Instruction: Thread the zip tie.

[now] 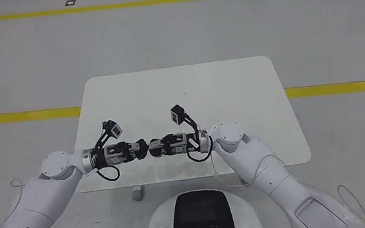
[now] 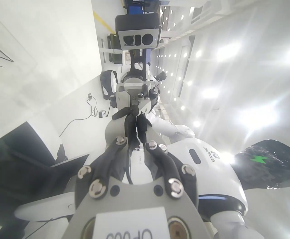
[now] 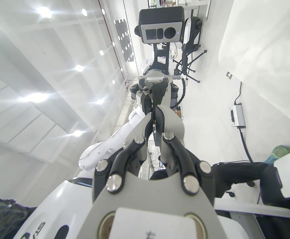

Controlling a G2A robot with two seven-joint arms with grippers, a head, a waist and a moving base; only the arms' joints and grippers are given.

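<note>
My two grippers meet tip to tip just above the near edge of the white table point(image 1: 233, 88). The left gripper point(image 1: 140, 148) comes from the left and the right gripper point(image 1: 154, 147) from the right. In the left wrist view, the left gripper point(image 2: 135, 123) has its black-wrapped fingers point(image 2: 130, 133) pressed together, and a thin black zip tie point(image 2: 129, 168) trails back from between them. In the right wrist view, the right gripper point(image 3: 154, 118) is shut on a thin dark strip at its tips. The spot where the tie's ends meet is hidden between the fingertips.
The tabletop beyond the grippers is bare. Yellow floor lines point(image 1: 22, 117) run behind the table. A power brick with a cable point(image 3: 236, 116) lies on the floor.
</note>
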